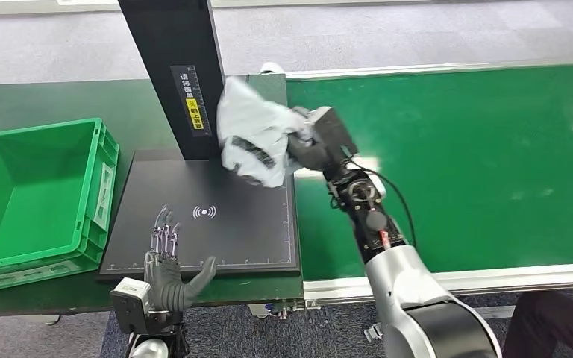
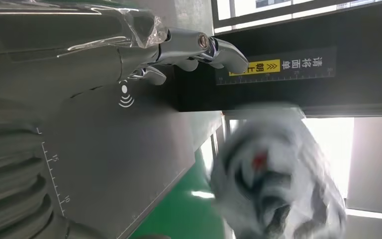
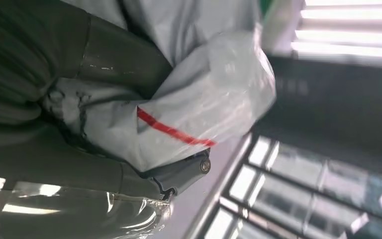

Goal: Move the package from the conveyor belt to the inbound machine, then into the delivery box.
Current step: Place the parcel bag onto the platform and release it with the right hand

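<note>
Right hand (image 1: 307, 149) carrying the crumpled grey plastic package (image 1: 257, 138) over the flat black scanner plate (image 1: 209, 224)
Should be lowering it flat onto the plate's middle; left hand (image 1: 170, 261) is waiting spread, holding nothing

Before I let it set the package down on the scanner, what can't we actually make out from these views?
- Package: its label is blurred in the left wrist view; whether it touches the black scan platform is unclear in the head view.
- Right hand: fingers buried in the bag in the right wrist view.
- Green crate: left side cut off by the head view's edge.
</note>
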Controlling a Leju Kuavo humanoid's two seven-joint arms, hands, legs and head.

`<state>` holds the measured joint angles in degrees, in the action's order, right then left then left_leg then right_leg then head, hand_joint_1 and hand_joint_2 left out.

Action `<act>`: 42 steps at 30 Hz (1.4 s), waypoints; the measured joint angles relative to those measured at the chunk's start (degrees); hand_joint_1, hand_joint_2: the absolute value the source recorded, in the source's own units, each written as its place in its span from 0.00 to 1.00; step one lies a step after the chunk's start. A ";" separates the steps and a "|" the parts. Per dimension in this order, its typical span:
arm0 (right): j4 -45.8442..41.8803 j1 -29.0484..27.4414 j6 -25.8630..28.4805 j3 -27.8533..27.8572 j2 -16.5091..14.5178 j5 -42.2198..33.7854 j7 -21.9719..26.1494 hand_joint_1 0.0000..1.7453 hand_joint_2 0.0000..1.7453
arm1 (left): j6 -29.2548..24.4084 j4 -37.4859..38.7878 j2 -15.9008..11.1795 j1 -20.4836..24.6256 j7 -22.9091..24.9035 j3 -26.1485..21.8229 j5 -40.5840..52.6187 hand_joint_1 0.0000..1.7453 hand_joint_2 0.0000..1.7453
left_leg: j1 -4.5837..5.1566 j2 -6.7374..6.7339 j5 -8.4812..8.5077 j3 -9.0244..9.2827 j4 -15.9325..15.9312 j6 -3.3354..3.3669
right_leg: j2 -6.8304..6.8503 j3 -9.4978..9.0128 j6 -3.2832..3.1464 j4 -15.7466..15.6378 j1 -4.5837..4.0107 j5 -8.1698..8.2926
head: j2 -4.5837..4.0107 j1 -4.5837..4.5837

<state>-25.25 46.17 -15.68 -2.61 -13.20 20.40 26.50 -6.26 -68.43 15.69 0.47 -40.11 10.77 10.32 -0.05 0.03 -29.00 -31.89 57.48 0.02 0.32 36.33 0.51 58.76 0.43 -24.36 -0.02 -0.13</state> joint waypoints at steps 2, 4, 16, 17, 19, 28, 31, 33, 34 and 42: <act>1.54 0.00 -1.29 -2.97 -2.12 -0.06 -2.29 1.00 1.00 | 0.20 0.00 0.00 -0.01 0.00 -0.09 0.26 0.00 1.00 | -0.04 0.06 0.02 -0.06 0.00 -0.02 | 0.07 0.03 -0.02 0.00 -0.02 -0.02 | 0.00 0.00; 2.67 -0.11 -2.10 -4.99 -3.39 -0.02 -4.38 1.00 1.00 | 0.49 0.00 0.01 -0.05 0.00 -0.16 0.62 0.00 1.00 | -0.04 0.05 0.01 -0.09 0.00 -0.02 | 0.07 0.03 -0.03 -0.02 0.00 -0.02 | 0.01 -0.01; 5.75 -1.11 15.92 -12.45 -5.04 6.17 -17.08 0.55 1.00 | 0.76 -1.05 0.22 -1.35 1.49 -0.21 1.48 0.00 1.00 | 0.04 0.00 -0.01 -0.08 0.01 0.01 | 0.05 -0.01 0.00 -0.16 0.07 0.02 | 0.00 -0.02; 5.88 -1.13 17.74 -12.65 -5.00 6.54 -17.67 0.31 1.00 | 0.69 -1.16 0.27 -1.44 1.59 -0.21 1.58 0.00 1.00 | 0.03 -0.01 -0.01 -0.08 0.01 0.01 | 0.04 -0.01 0.00 -0.16 0.06 0.02 | 0.00 -0.02; 6.03 -1.15 22.48 -12.81 -4.92 6.83 -18.10 0.00 1.00 | 0.42 -1.36 0.44 -1.61 1.81 -0.20 1.71 0.00 1.00 | 0.03 0.00 0.00 -0.07 0.01 0.01 | 0.04 -0.01 0.00 -0.16 0.05 0.02 | 0.00 -0.02; 4.48 -1.15 33.85 -6.00 -4.12 -6.96 -1.13 0.00 1.00 | -1.00 -1.95 0.68 -2.20 2.18 0.07 1.81 0.00 1.00 | 0.03 0.00 0.00 -0.06 0.02 0.01 | 0.05 -0.03 0.00 -0.16 0.06 0.03 | 0.00 -0.03; 2.63 -1.25 32.29 -2.28 -3.81 -13.04 3.81 0.00 1.00 | -1.39 -1.93 0.68 -2.20 1.79 0.07 1.56 0.00 1.00 | 0.03 0.00 0.00 -0.06 0.02 0.01 | 0.04 -0.03 0.00 -0.16 0.07 0.03 | 0.00 -0.03; 1.08 -1.71 30.31 -0.05 -3.53 -17.30 5.78 0.00 1.00 | -1.70 -1.91 0.67 -2.21 1.43 0.07 1.25 0.00 1.00 | 0.04 0.00 -0.01 -0.06 0.02 0.01 | 0.04 -0.03 0.00 -0.16 0.07 0.03 | 0.00 -0.02; 0.23 -2.17 29.39 0.79 -3.39 -19.20 6.47 0.00 1.00 | -1.82 -1.91 0.66 -2.22 1.28 0.06 1.11 0.00 1.00 | 0.04 0.00 -0.01 -0.06 0.02 0.01 | 0.04 -0.02 0.00 -0.17 0.07 0.03 | 0.00 -0.03; -9.23 -9.72 23.08 3.36 -2.35 -32.53 9.44 0.00 1.00 | -2.71 -1.77 0.62 -2.53 0.35 -0.07 0.76 0.00 1.00 | 0.03 0.00 -0.02 -0.06 0.01 0.01 | 0.04 -0.02 0.00 -0.16 0.06 0.03 | 0.00 -0.02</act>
<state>-34.48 36.45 7.40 0.75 -15.56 -12.13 35.93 -8.97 -70.20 16.31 -2.06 -39.76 10.70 11.08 -0.02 0.02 -29.02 -31.95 57.48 0.03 0.36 36.31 0.51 58.59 0.48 -24.33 -0.02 -0.15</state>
